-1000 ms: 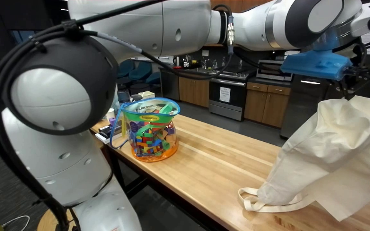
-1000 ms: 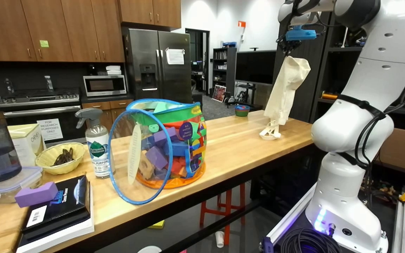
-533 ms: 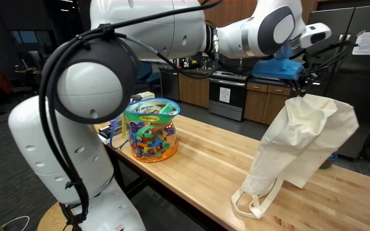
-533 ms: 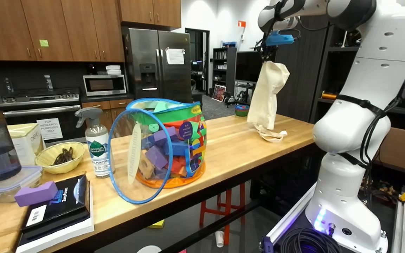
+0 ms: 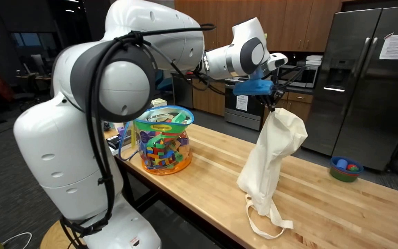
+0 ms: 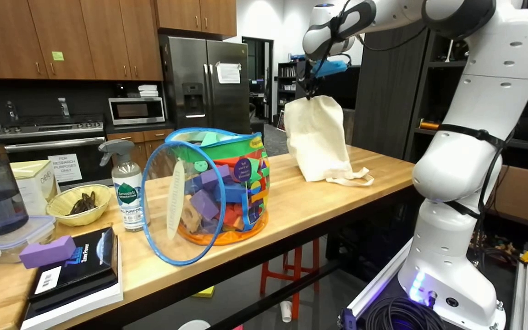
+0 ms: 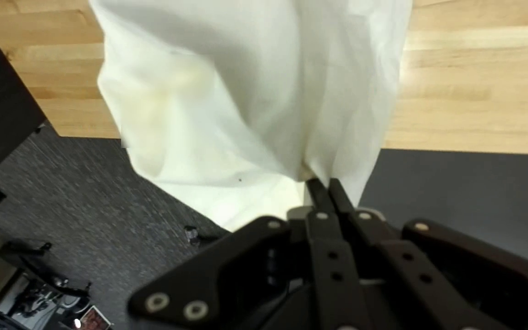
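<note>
A cream cloth tote bag (image 5: 266, 166) hangs from my gripper (image 5: 272, 108) above the wooden table, and it also shows in an exterior view (image 6: 316, 137). My gripper (image 7: 326, 183) is shut on a pinched fold of the bag (image 7: 255, 91) in the wrist view. The bag hangs upside down, with its strap handles (image 5: 277, 218) at the bottom. The straps trail on the tabletop. The bag's lower end touches the table. The inside of the bag is hidden.
A clear tub of coloured blocks (image 5: 166, 152) stands on the table (image 5: 216, 176), its round blue-rimmed lid hanging open. Nested bowls (image 5: 346, 173) stand beyond the bag. A spray bottle (image 6: 127, 197), yellow basket (image 6: 80, 217) and books (image 6: 78, 270) are past the tub.
My gripper has carried the bag along the table toward the tub of blocks, and the bag has turned. The straps drag along the table. The bowls have come into view in an exterior view.
</note>
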Controlling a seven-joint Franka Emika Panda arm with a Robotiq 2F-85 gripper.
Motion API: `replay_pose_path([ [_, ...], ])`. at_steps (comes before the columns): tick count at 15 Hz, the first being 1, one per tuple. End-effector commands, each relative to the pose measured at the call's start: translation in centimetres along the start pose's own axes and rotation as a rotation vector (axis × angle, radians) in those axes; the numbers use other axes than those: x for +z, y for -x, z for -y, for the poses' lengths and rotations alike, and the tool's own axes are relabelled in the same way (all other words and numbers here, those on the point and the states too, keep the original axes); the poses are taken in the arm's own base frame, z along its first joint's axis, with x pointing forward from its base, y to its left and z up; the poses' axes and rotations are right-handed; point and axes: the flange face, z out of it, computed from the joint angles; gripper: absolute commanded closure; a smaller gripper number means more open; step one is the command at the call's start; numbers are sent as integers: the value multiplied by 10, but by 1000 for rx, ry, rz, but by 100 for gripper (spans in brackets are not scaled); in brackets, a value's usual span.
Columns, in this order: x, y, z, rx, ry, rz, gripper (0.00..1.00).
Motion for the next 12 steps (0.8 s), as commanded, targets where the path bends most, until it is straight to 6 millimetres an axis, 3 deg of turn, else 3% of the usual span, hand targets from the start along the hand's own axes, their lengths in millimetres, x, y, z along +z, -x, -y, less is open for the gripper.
replay_pose_path([
  [1,11,30,41,-76,-16,13,99],
  [2,13,38,51,-78,-36,15,72],
  [3,19,18,42,-71,-26,28,71],
  [4,24,22,49,-78,-30,36,93],
  [7,23,21,48,-77,-30,34,74],
  [12,23,20,45,-72,-28,33,71],
])
